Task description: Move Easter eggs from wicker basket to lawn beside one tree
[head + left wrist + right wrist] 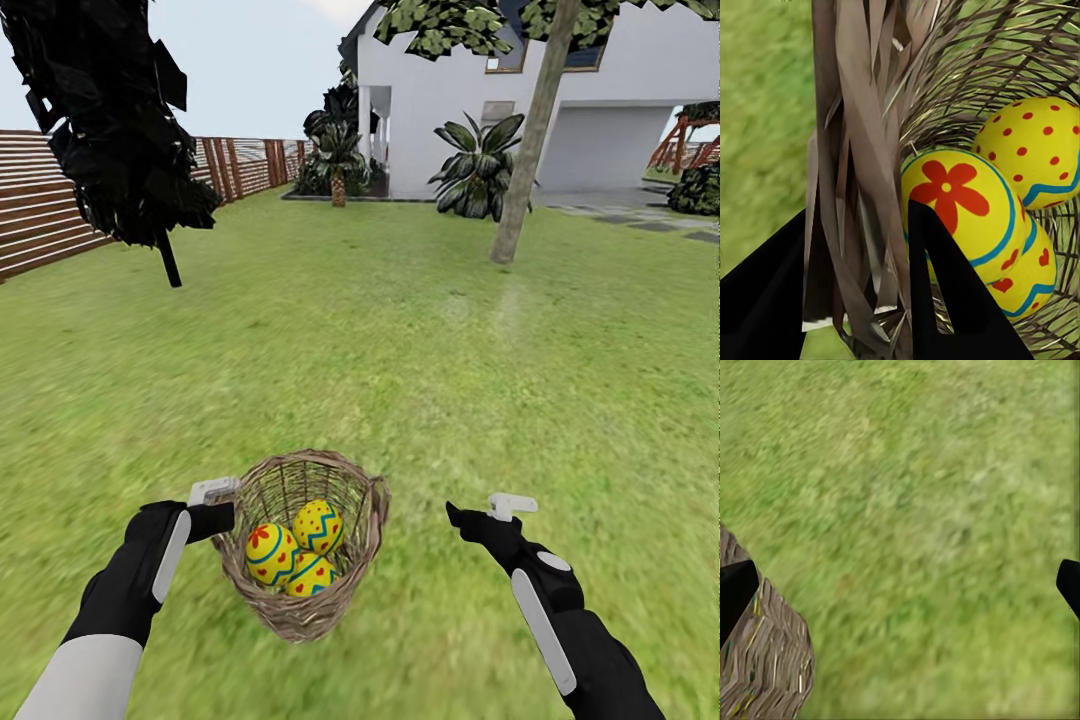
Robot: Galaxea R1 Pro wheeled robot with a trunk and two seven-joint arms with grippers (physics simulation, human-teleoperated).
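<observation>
The wicker basket (300, 605) is in the head view low in the middle, tilted towards me over the lawn (400, 350). It holds the three Easter eggs: one with a red flower (270, 553), one with red dots (318, 526), one with hearts (312, 577). My left gripper (222, 505) is shut on the braided rim (859, 165), one black finger (952, 300) inside by the flower egg (952, 202). My right gripper (480, 515) is open beside the basket (765, 660), holding nothing. The leaning grey-brown tree (528, 160) stands far ahead to the right.
A dark ragged-leaved tree (110, 120) stands ahead on the left by the brown slatted fence (40, 210). The white house (600, 110), a short palm (338, 160) and a broad-leaved plant (480, 165) lie beyond. Open grass stretches between me and the trees.
</observation>
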